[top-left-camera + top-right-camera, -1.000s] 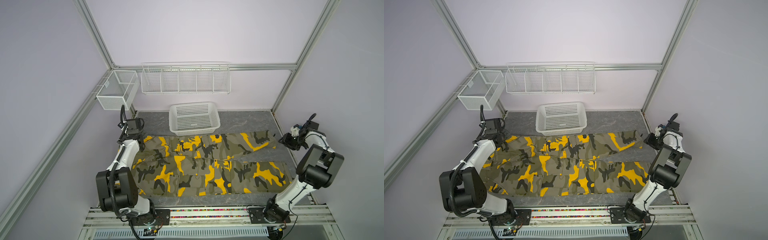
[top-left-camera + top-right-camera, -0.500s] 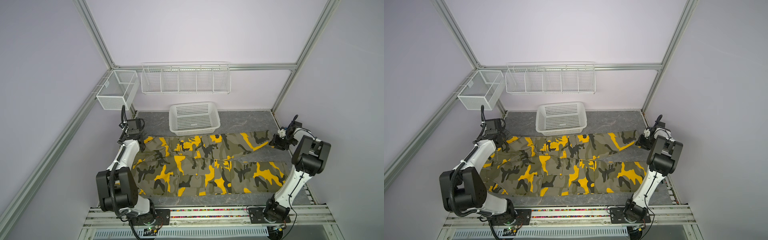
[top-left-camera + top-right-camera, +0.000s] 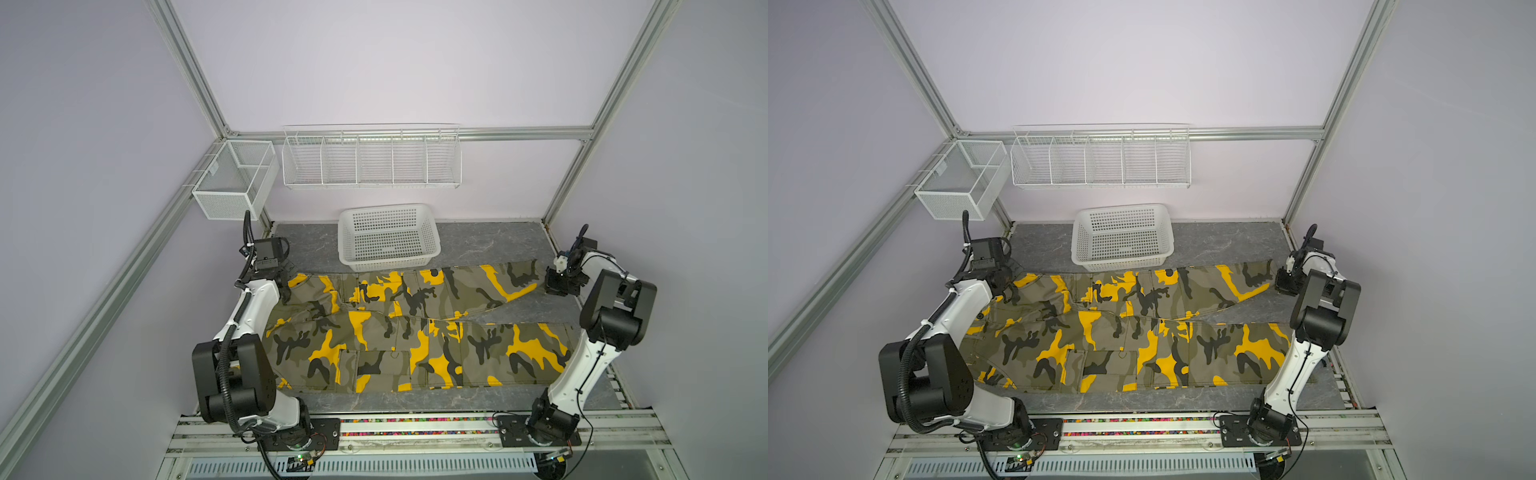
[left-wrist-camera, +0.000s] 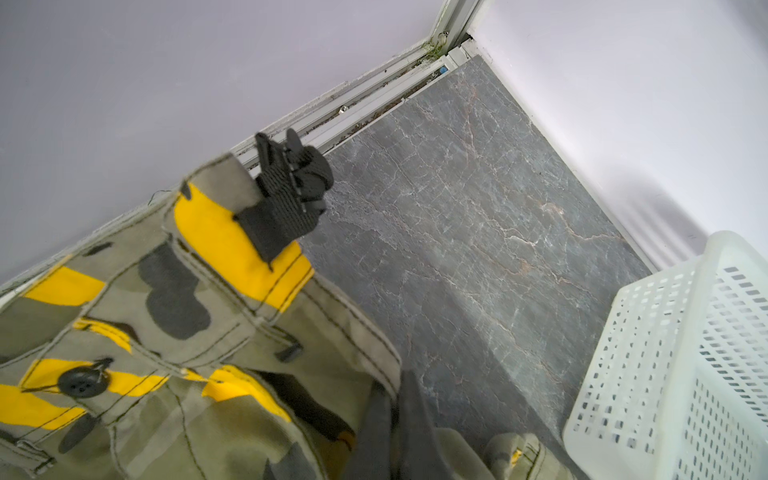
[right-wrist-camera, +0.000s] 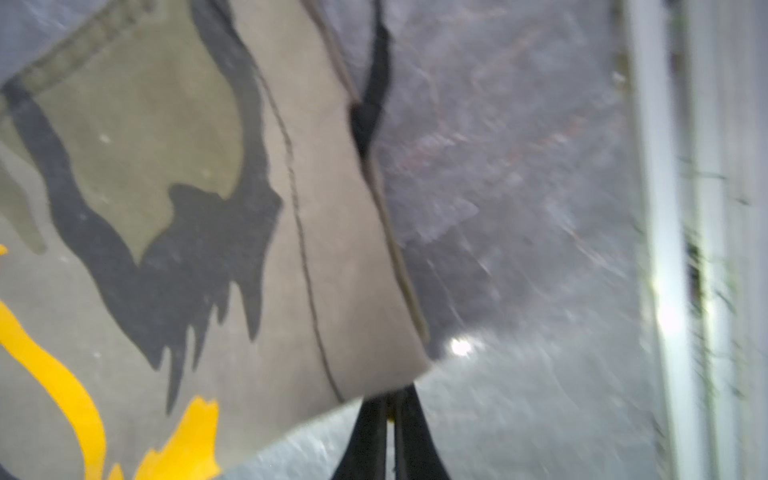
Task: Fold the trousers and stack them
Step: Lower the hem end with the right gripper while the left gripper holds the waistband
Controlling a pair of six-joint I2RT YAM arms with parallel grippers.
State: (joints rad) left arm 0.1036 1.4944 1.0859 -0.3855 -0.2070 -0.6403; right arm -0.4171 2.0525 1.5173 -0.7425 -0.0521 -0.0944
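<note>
The camouflage trousers (image 3: 395, 328) (image 3: 1121, 328) lie spread flat on the grey table, waist at the left and both legs running right. My left gripper (image 3: 286, 289) (image 3: 1005, 283) sits at the far corner of the waist. In the left wrist view it (image 4: 395, 399) is shut on the waistband edge of the trousers (image 4: 166, 332), beside a black woven strap (image 4: 291, 187). My right gripper (image 3: 549, 284) (image 3: 1282, 284) is at the end of the far leg. In the blurred right wrist view it (image 5: 390, 401) is shut on the hem corner of the trousers (image 5: 208, 208).
A white lattice basket (image 3: 388, 237) (image 3: 1121, 237) (image 4: 685, 353) stands just behind the trousers at mid-table. A wire rack (image 3: 370, 158) hangs on the back wall and a mesh box (image 3: 232, 178) on the left frame. Frame posts and walls stand close to both grippers.
My right gripper has moved left from beside the right wall to the far leg's hem and closed on it. The left arm has not moved.
</note>
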